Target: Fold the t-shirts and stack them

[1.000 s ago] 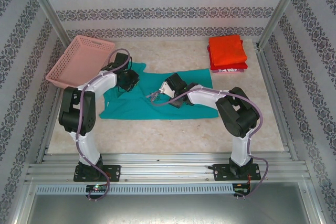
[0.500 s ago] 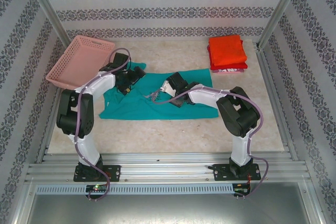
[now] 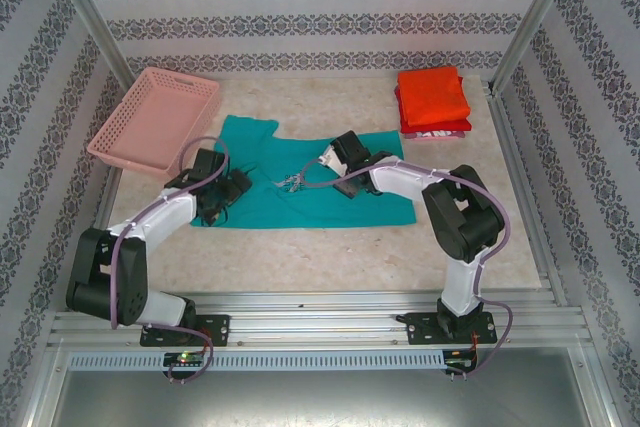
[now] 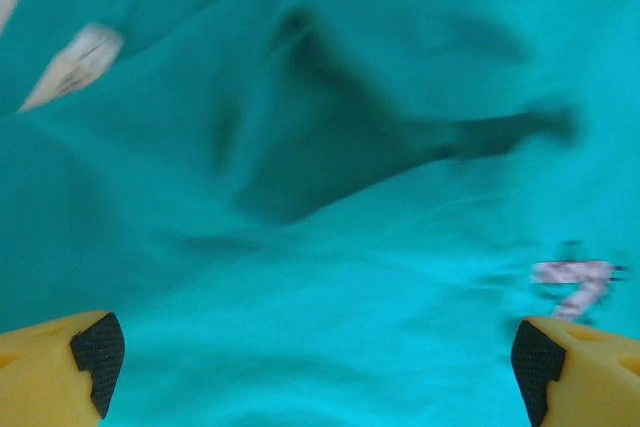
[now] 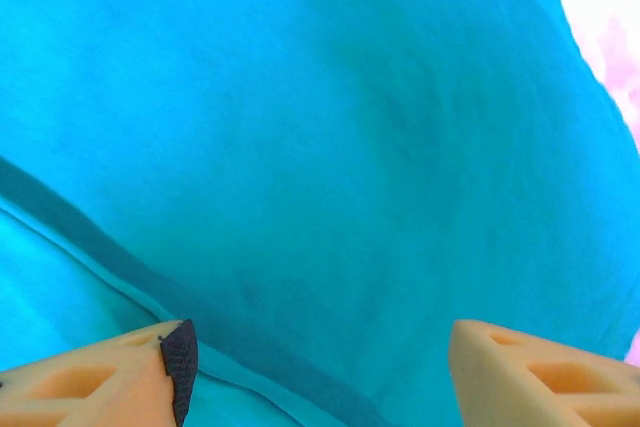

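1. On the marbled surface [image 3: 330, 247] in the middle of the cell, the teal t-shirt [image 3: 300, 199] lies spread out, its pale chest print [image 3: 292, 183] facing up.
2. Compared with a second ago, the left arm has swung down and back toward the near-left; its left end effector [image 3: 230, 197] has left the shirt's far-left sleeve, now uncovered, and sits over the shirt's near-left part.
3. The right end effector [image 3: 335, 165] has crept slightly farther away, over the shirt's upper middle.
4. From the left wrist, the left end effector [image 4: 320, 367] has its fingers spread wide, holding nothing, with wrinkled teal cloth directly beneath and the print [image 4: 572, 282] just beside the right finger.
5. From the right wrist, the right end effector [image 5: 320, 357] is likewise agape and empty above smooth teal fabric, a hem seam running past its left finger.
6. The folded orange-red t-shirt [image 3: 432, 95] tops a small stack in the far-right corner, well apart from both arms.
7. The pink basket [image 3: 155, 117] rests far-left.
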Controlling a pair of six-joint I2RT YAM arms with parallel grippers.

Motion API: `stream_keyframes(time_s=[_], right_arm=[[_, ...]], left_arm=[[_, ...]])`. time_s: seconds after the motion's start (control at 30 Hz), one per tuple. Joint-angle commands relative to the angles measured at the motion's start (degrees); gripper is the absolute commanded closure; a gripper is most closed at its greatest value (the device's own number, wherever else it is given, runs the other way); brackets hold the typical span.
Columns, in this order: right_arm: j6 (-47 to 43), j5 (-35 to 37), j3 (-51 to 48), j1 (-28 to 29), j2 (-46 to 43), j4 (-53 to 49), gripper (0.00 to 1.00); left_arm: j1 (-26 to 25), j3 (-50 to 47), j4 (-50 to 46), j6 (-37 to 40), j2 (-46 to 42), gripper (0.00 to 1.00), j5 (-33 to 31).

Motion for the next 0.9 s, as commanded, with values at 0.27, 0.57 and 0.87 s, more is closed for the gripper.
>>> stream_keyframes(time_s=[0.27, 0.57, 0.87], right_arm=[[10.2, -0.1, 0.1, -1.9, -4.9, -2.3, 0.33], [34.9, -19.9, 1.1, -3.2, -5.6, -6.1, 0.34], [46.7, -25.6, -5.4, -5.4, -5.0, -6.1, 0.37]], left_arm=[[4.7, -10.7, 6.3, -6.6, -4.0, 0.0, -0.2], [7.2, -16.3, 4.3, -11.7, -6.6, 0.25, 3.0], [7.1, -10.4, -9.1, -3.6, -17.6, 0.28, -0.6]])
